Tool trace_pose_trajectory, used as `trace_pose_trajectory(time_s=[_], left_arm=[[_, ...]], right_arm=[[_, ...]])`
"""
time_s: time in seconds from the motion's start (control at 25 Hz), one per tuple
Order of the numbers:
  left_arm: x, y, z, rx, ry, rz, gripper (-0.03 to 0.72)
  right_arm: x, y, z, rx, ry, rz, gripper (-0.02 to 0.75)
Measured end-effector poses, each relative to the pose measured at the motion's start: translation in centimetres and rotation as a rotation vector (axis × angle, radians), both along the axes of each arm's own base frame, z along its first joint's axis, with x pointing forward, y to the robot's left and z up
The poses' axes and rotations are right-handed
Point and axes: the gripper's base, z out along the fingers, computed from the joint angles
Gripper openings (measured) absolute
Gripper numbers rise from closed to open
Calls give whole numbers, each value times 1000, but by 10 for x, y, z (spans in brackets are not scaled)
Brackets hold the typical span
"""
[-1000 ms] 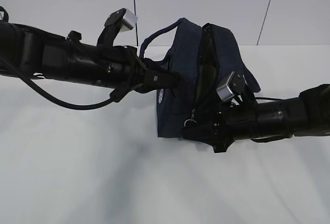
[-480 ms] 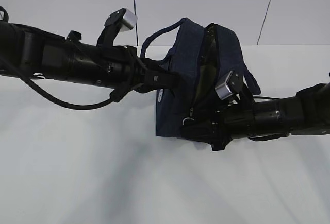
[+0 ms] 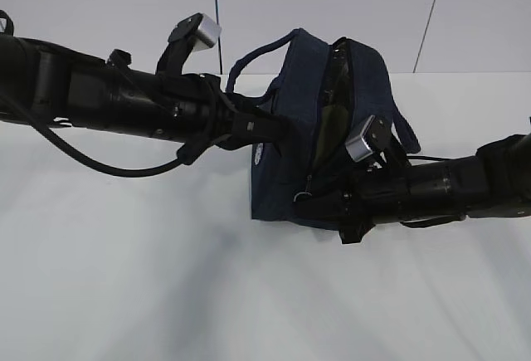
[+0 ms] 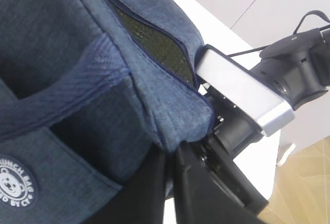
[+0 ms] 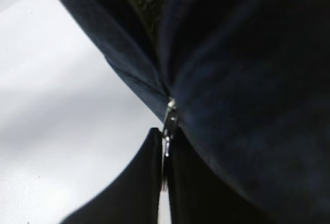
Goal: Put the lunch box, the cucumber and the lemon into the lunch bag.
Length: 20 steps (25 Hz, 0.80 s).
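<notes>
On the white table [image 3: 124,278], mid-scene: the lunch bag [image 3: 290,162] stands upright, its zipper partly apart.
We see the left gripper [image 4: 167,183] clenched on bag fabric and the right gripper [image 5: 164,157] pinching the silver ring pull [image 5: 168,118] at the near lower front.

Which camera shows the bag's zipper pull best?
The right wrist view: the silver zipper pull sits close up, pinched between the right gripper fingers. The exterior view shows it tiny; the left wrist view doesn't show it.
</notes>
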Motion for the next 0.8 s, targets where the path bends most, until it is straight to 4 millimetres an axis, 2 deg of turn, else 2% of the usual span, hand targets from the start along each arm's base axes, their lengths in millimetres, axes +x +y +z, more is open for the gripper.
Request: trace_pose_trajectory(time_s=[0.04,0.36,0.8], left_arm=[[0,0,0,0,0,0,-8],[0,0,0,0,-1,0,-8],[0,0,0,-1,0,-2,-8]], right_arm=[[0,0,0,0,0,0,0],[1,-1,-1,0,31,-21,0],[-4,-5,24,-80,127,-55,0]])
